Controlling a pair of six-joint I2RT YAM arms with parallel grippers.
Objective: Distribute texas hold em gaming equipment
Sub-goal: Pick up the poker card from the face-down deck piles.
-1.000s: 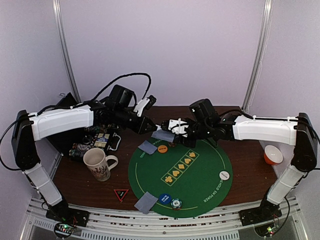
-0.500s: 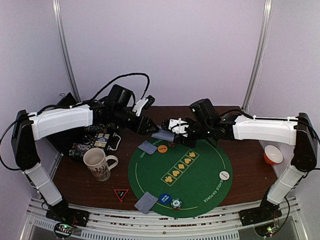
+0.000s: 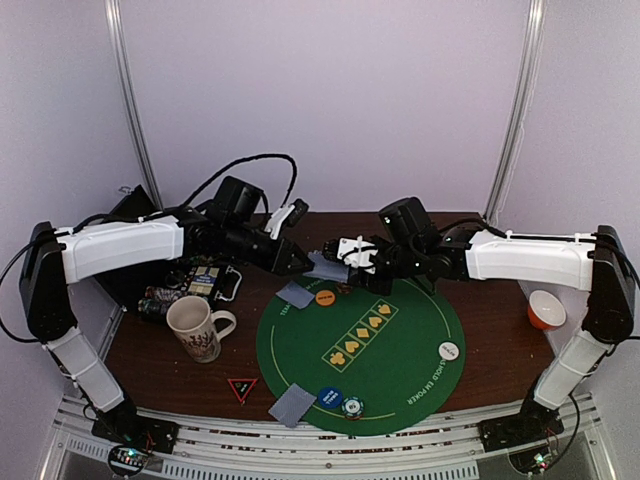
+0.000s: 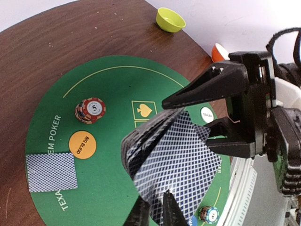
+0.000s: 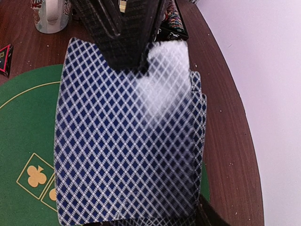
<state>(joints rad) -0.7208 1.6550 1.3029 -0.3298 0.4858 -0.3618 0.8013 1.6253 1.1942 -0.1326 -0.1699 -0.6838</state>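
My right gripper (image 3: 342, 258) is shut on a deck of playing cards (image 3: 325, 266), held above the far edge of the green poker mat (image 3: 400, 380). Its black fingers (image 4: 211, 82) clamp the fanned deck (image 4: 174, 160) from above and below. My left gripper (image 4: 155, 200) (image 3: 298, 257) is shut on the near edge of the top card. In the right wrist view the deck (image 5: 127, 146) covers my own jaws. Single cards (image 3: 296, 294) (image 3: 293, 404) lie on the mat, with an orange button (image 3: 325, 297), a blue button (image 3: 330, 396), a white button (image 3: 449, 350), a teal chip stack (image 3: 351, 406) and a red chip stack (image 4: 90, 109).
A patterned cream mug (image 3: 195, 328) stands left of the mat, in front of a black box with chips (image 3: 195, 282). An orange bowl (image 3: 545, 308) sits at the right. A yellow bowl (image 4: 170, 19) shows far off. A black and red triangle (image 3: 242, 387) lies near the front.
The left arm has drawn slightly back to the left at the deck's edge. The right arm and the deck have stayed in place.
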